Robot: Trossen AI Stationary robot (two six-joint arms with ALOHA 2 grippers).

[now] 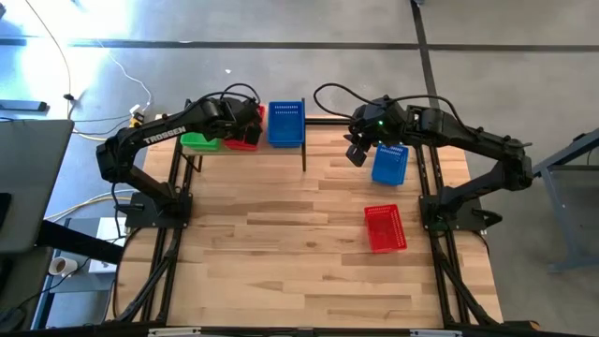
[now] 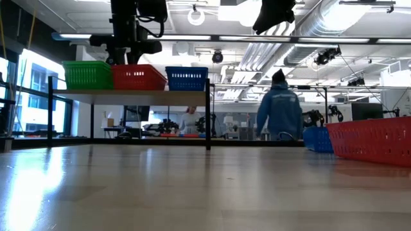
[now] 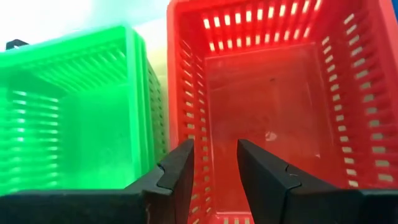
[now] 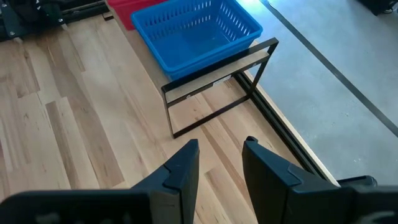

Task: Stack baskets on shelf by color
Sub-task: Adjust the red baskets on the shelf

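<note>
Plastic lattice red basket (image 1: 382, 227) lies lower right on the tabletop (image 1: 281, 243): light, stiff, I'd pinch a rim wall. Left gripper (image 3: 214, 163) released over shelf (image 2: 128, 92); right gripper (image 4: 221, 163) released, empty.

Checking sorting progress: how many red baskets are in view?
2 visible: one red basket on the shelf between green and blue, another on the table. Nested ones may be hidden.
</note>
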